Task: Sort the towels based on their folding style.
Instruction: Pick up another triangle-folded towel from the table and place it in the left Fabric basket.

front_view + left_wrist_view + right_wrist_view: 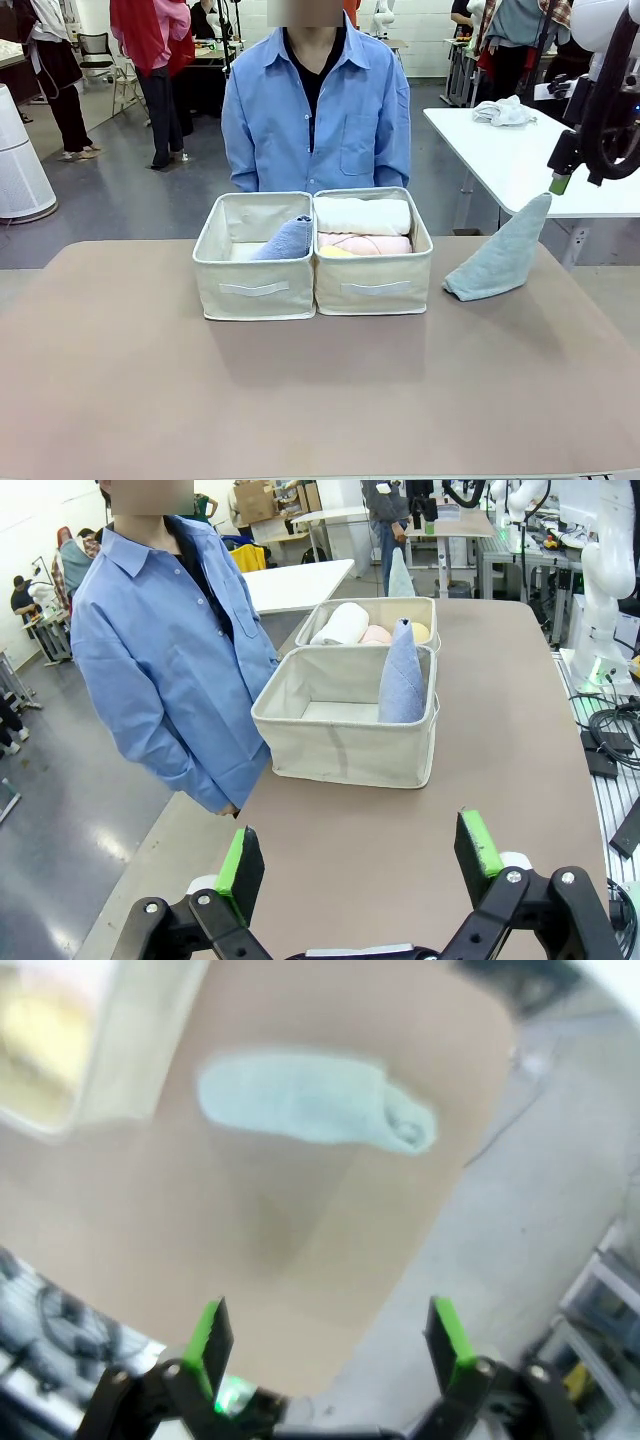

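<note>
Front view: tan table [150, 400], white table [520, 165] behind; left gripper [358, 845], right gripper [328, 1328] wide.

Three rolled towels [362, 215], two cone towels [505, 250], two beige bins [255, 290] and several people [315, 110].

left bin [255, 272]: cone towel [287, 240] | right bin [372, 270]: rolled towels [362, 216] | table [300, 400], right of bins: another cone [502, 256]

floor [120, 200]: grey | white table [520, 150]: right rear | chair [93, 47]: far left | light: bright, even
</note>
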Robot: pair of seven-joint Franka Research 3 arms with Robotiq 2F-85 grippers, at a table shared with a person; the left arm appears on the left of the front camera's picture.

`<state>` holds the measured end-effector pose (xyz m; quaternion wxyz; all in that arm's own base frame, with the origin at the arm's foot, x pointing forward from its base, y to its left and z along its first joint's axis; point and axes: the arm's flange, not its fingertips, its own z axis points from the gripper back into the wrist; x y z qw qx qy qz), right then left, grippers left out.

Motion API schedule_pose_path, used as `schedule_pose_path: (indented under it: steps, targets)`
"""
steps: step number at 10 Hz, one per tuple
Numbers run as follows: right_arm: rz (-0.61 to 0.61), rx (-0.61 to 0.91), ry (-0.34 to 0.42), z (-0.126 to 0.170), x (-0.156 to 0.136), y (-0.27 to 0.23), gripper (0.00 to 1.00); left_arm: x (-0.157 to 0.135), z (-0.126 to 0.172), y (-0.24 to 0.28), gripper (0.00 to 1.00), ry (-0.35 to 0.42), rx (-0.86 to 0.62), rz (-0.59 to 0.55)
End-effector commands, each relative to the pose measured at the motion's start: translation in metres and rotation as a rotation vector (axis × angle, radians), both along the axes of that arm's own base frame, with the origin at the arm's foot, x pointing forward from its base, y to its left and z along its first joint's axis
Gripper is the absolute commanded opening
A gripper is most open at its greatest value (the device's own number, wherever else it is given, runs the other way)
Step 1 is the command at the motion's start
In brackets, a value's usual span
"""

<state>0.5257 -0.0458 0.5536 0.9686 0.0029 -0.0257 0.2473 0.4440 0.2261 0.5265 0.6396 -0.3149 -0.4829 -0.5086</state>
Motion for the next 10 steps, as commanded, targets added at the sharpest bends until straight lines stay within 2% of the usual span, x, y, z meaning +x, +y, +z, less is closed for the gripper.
schedule_pose_path:
  steps: [1,2,3,4,5,7,8,10]
  targets:
    - [0.632,-0.118,-0.060,-0.002,-0.018,0.009,1.00,-0.003,0.000,0.001,1.00,-0.005,0.009,-0.003]
    - [0.882,-0.129,-0.085,-0.007,-0.024,0.012,1.00,-0.003,0.000,0.001,1.00,-0.005,0.009,-0.003]
    - [1.015,-0.132,-0.058,-0.016,-0.024,0.016,1.00,-0.003,0.000,0.001,1.00,-0.005,0.009,-0.003]
    - [0.778,-0.188,-0.038,-0.020,-0.014,0.024,1.00,-0.003,0.000,0.001,1.00,-0.005,0.009,-0.003]
    - [0.508,-0.068,0.008,-0.003,-0.016,0.024,1.00,-0.003,0.000,0.001,1.00,-0.005,0.009,-0.003]
    - [0.508,-0.068,0.008,-0.003,-0.016,0.024,1.00,-0.003,0.000,0.001,1.00,-0.005,0.009,-0.003]
    - [0.621,-0.104,0.014,-0.009,-0.016,0.026,1.00,-0.003,0.000,0.001,1.00,-0.005,0.009,-0.003]
    - [0.996,0.047,0.082,-0.004,0.008,0.010,1.00,-0.003,0.000,0.001,1.00,-0.005,0.009,-0.003]
